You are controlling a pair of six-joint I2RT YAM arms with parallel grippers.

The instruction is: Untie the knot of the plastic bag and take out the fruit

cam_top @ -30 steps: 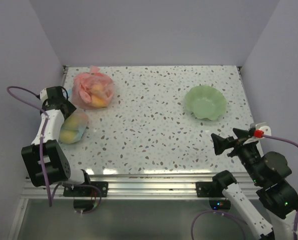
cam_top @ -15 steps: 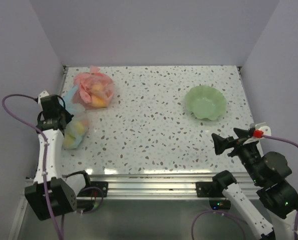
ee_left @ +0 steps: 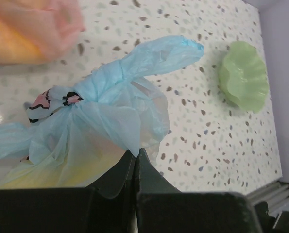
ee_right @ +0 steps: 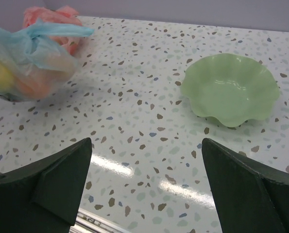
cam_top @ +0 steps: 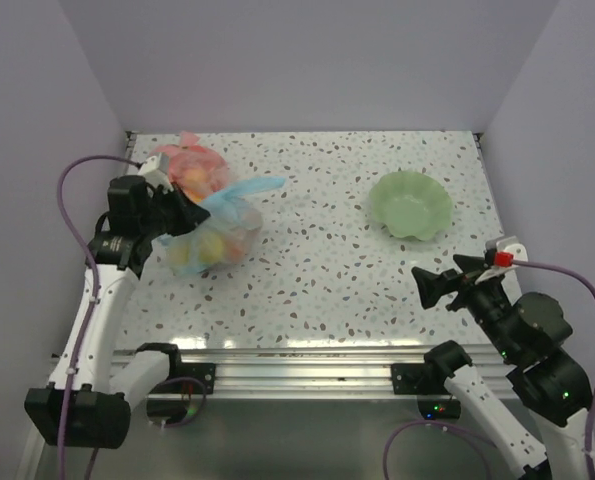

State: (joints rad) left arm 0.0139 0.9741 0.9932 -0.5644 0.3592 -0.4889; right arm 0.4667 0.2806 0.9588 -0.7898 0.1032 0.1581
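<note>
The light-blue plastic bag hangs in the air left of centre, just in front of a pink bag, with one loop handle streaming to the right. Its knot, with the printed band, is tied. Yellow and orange fruit show through the film. My left gripper is shut on a fold of the blue film beside the knot. At the near right my right gripper hovers wide open over bare table, far from the bag.
A pink-red bag with orange fruit inside sits at the back left, right behind the blue bag. A green scalloped bowl stands on the right half of the table. Walls close in the left, back and right sides.
My left gripper closed on the blue bag at the left edge. It then pulled the bag rightward and up, in front of the pink bag. The right arm barely shifted.
</note>
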